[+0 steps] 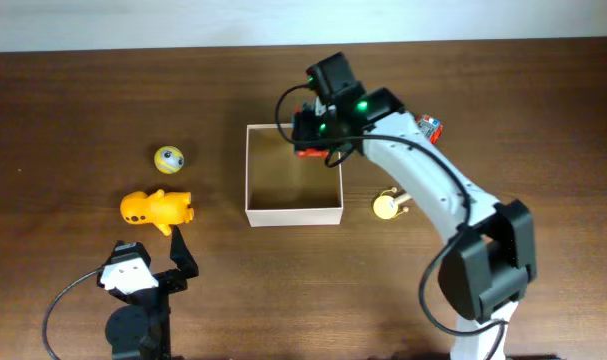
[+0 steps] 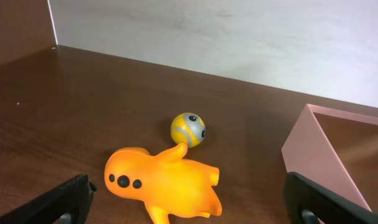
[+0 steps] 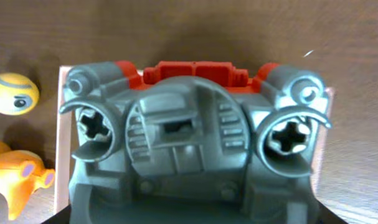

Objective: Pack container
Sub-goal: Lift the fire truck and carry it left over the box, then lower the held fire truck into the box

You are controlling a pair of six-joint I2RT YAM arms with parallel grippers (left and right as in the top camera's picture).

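The container (image 1: 293,212) sits mid-table with a toy poised over its far right corner.

The right gripper (image 1: 313,130) holds a grey-and-red toy vehicle (image 3: 195,143), apparently by its sides, though the toy hides the fingers. Best to bring the toy inward and lower, clear of the thin wall, before letting go. The left gripper (image 2: 185,186) gapes wide and empty just short of the orange toy (image 1: 156,209), with the yellow ball (image 1: 169,158) beyond.
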